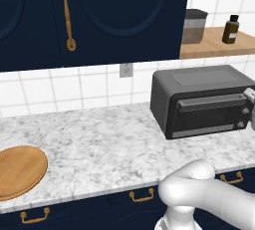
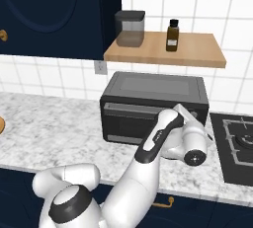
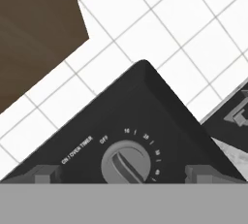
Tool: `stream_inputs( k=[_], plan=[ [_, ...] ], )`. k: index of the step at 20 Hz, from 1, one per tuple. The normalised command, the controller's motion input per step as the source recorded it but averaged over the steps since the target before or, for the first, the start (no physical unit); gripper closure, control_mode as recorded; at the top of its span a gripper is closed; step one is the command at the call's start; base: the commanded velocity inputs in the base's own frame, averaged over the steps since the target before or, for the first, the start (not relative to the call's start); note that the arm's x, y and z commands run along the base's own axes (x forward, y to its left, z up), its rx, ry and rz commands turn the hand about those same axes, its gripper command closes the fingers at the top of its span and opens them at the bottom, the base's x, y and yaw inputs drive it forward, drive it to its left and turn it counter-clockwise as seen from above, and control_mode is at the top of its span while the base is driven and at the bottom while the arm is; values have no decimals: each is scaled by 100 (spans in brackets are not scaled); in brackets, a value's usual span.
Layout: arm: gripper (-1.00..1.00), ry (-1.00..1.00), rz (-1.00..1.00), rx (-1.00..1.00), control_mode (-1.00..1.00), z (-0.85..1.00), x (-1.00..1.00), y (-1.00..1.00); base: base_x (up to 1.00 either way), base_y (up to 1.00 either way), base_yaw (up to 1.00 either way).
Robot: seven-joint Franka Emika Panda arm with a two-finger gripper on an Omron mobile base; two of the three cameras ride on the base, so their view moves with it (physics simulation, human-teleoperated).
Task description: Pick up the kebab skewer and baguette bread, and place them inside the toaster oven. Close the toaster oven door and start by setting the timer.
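The marble counter (image 1: 99, 134) ran below navy wall cabinets (image 1: 99, 15), and the toaster oven (image 2: 153, 104) sat on it against the tiled wall, beneath a wooden shelf (image 2: 163, 50). The toaster oven door (image 1: 209, 114) was shut. A round wooden board (image 1: 17, 170) lay at the counter's left end, well apart from the oven. On the shelf stood a grey canister (image 2: 130, 28) and a small brown bottle (image 2: 172, 35); its label could not be read.

In the hand view the oven's timer knob (image 3: 125, 164) read "ON / OVEN TIMER" and "OFF", followed by small minute numbers too blurred to trust. The gripper (image 3: 125, 174) faced that knob closely, jaws spread fully wide, one fingertip (image 3: 46, 174) on each side, holding nothing.
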Motion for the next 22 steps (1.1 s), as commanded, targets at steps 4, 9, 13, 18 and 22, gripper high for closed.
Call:
stream_inputs(
  k=[4, 9, 13, 18, 22],
  plan=[
    [-100, 0, 0, 5, -100, 0, 20, 0, 0, 0, 0],
    [-100, 0, 0, 3, -100, 2, 13, 0, 0, 0, 0],
    [-100, 0, 0, 4, -100, 3, 3, 0, 0, 0, 0],
    [-100, 0, 0, 3, -100, 8, 0, 0, 0, 0, 0],
    [-100, 0, 0, 2, -100, 9, 5, 0, 0, 0, 0]
  ],
)
